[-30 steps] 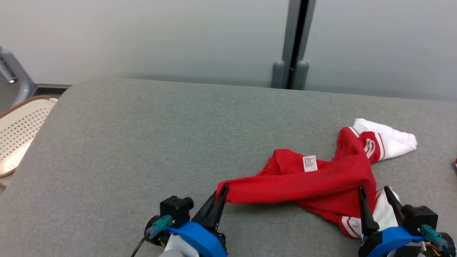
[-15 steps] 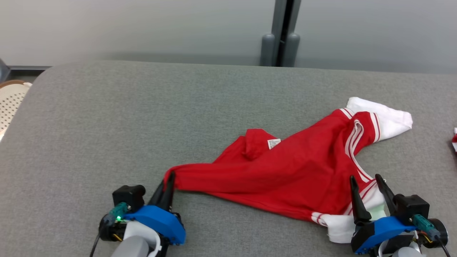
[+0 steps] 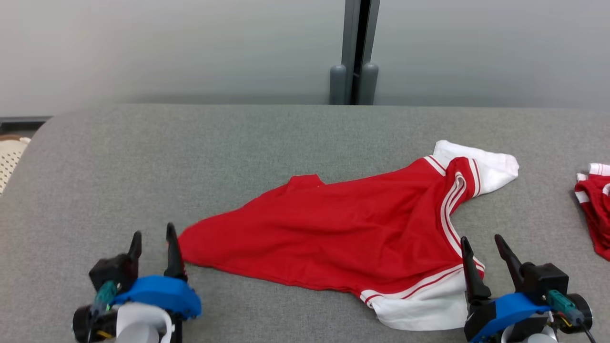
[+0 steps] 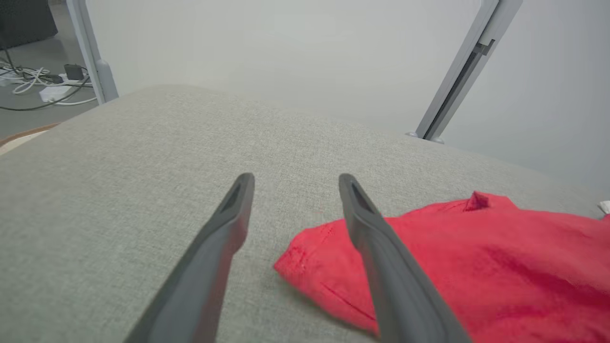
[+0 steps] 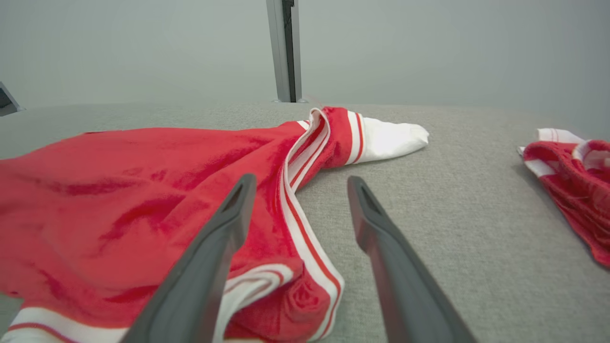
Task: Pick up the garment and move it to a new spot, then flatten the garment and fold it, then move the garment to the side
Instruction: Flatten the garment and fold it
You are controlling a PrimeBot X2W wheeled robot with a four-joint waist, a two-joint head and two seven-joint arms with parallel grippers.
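Observation:
The garment [image 3: 343, 233], a red shirt with white, red-striped sleeves, lies spread out on the grey padded surface [image 3: 190, 157]. My left gripper [image 3: 153, 231] stands open just left of its pointed left corner. In the left wrist view that gripper [image 4: 296, 178] holds nothing, and the red corner [image 4: 324, 267] lies under its right finger. My right gripper [image 3: 480, 239] is open at the garment's near right edge. In the right wrist view the striped edge [image 5: 305, 238] runs between that gripper's [image 5: 301, 178] fingers, which hold nothing.
A second red and white piece of clothing [image 3: 595, 209] lies at the right edge of the surface, apart from the garment. A perforated pale chair [image 3: 7, 159] stands off the left edge. A grey post [image 3: 355, 52] and a pale wall stand behind.
My left gripper has opened and let go of the garment's left corner. The garment has been drawn out wider and flatter, and its label has gone out of sight. The camera has shifted.

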